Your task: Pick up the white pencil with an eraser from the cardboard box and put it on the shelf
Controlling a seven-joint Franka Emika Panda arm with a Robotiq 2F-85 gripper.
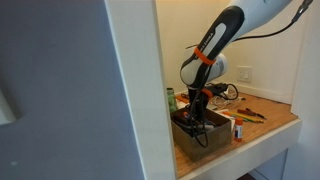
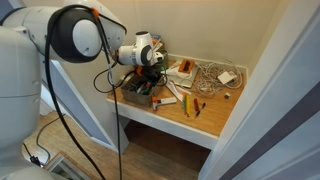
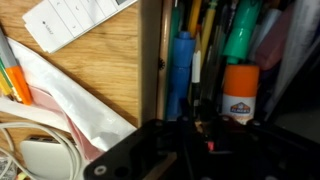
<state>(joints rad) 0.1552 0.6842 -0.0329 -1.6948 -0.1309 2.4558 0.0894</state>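
Claw [image 1: 199, 110] stands inside the cardboard box [image 1: 205, 138] at a front corner of the worktop [image 1: 268, 124]. It is slightly open, and nothing is seen held. In the wrist view a slim white shaft, probably the white pencil [image 3: 196, 68], lies among markers [image 3: 181, 70], its long axis parallel to the box wall; the eraser end is unclear. Judged light, stiff and smooth: pinch mid-shaft, across its width.

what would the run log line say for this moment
stage: reach | gripper: low over cardboard box, slightly open | inside: pens, glue stick
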